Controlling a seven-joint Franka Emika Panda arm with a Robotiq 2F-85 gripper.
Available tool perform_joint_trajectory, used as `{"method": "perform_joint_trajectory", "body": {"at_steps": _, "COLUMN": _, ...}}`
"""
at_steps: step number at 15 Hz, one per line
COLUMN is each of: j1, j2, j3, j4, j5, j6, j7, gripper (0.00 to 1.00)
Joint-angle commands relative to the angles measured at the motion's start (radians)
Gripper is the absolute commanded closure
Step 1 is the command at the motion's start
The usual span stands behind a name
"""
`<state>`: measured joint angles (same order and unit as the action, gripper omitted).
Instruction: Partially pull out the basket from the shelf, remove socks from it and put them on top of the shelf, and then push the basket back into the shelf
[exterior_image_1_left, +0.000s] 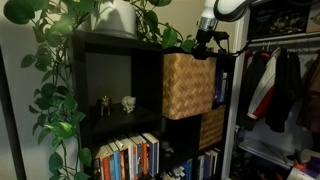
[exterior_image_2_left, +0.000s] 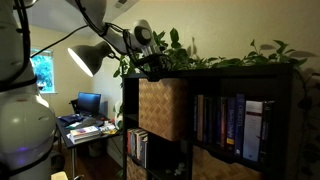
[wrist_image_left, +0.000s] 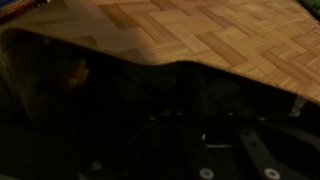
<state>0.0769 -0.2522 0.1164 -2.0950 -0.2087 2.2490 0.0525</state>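
The light tan woven basket (exterior_image_1_left: 188, 85) sticks partly out of the upper compartment of the black-brown shelf (exterior_image_1_left: 110, 62). Both show in both exterior views, the basket (exterior_image_2_left: 163, 108) and the shelf (exterior_image_2_left: 262, 82). My gripper (exterior_image_1_left: 203, 48) is at the basket's top rim, pointing down into it, and also shows in an exterior view (exterior_image_2_left: 152, 68). In the wrist view the basket's woven wall (wrist_image_left: 200, 35) fills the top. Below it is the dark inside, where my fingers (wrist_image_left: 200, 140) are only dim shapes. No socks show.
A darker golden-brown basket (exterior_image_1_left: 211, 127) sits in the compartment below the upper books. Leafy plants (exterior_image_1_left: 60, 70) trail over the shelf top and side. Books (exterior_image_1_left: 128, 156) fill the lower compartments. A closet with hanging clothes (exterior_image_1_left: 280, 85) stands beside the shelf. A lamp (exterior_image_2_left: 88, 58) and desk (exterior_image_2_left: 85, 125) stand behind.
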Motion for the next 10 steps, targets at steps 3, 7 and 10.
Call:
{"method": "perform_joint_trajectory", "body": {"at_steps": 3, "j1": 0.014, "j2": -0.059, "j3": -0.009, "j4": -0.028, "j5": 0.039, "j6": -0.007, "j7": -0.069, "gripper": 0.93}}
{"method": "perform_joint_trajectory", "body": {"at_steps": 7, "j1": 0.034, "j2": -0.102, "j3": -0.023, "j4": -0.007, "j5": 0.108, "j6": -0.054, "j7": -0.193, "gripper": 0.93}}
{"method": "perform_joint_trajectory", "body": {"at_steps": 10, "j1": 0.026, "j2": -0.143, "j3": -0.017, "j4": 0.015, "j5": 0.075, "j6": -0.098, "j7": -0.231, "gripper": 0.93}}
